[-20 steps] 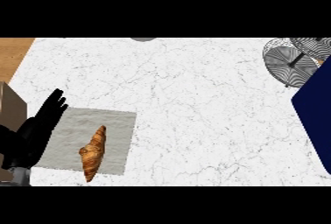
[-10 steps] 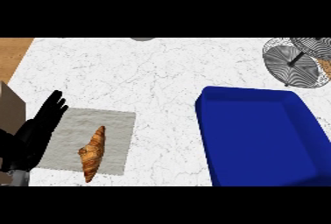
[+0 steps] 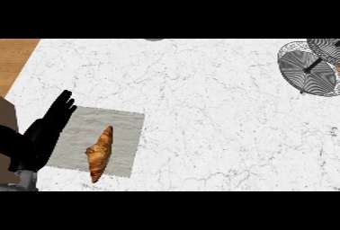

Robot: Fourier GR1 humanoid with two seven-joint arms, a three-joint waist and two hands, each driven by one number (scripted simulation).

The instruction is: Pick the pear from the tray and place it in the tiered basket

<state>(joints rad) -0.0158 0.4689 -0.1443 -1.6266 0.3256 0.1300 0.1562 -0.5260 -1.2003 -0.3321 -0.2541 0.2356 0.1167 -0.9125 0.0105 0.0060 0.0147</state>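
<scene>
And there it goes; the big blue tray that filled the right side of the bench [image 3: 199,99] half a second ago is out of view altogether, nothing but bare marbled top where it sat; a second ago only its corner showed at that edge, so it has come and gone in a blink. The pear? I can't see one anywhere, not on the bench, not near the tiered basket [image 3: 310,66], which stands at the far right corner, partly cut off. On the left, the grey cloth [image 3: 119,121] lies as before with the croissant [image 3: 100,153] on it, untouched. The left robot hand [image 3: 46,132] rests at the cloth's left edge, fingers straight and apart, holding nothing; the right one shows nowhere. My read: with neither tray nor pear visible, the pick has no target yet.
</scene>
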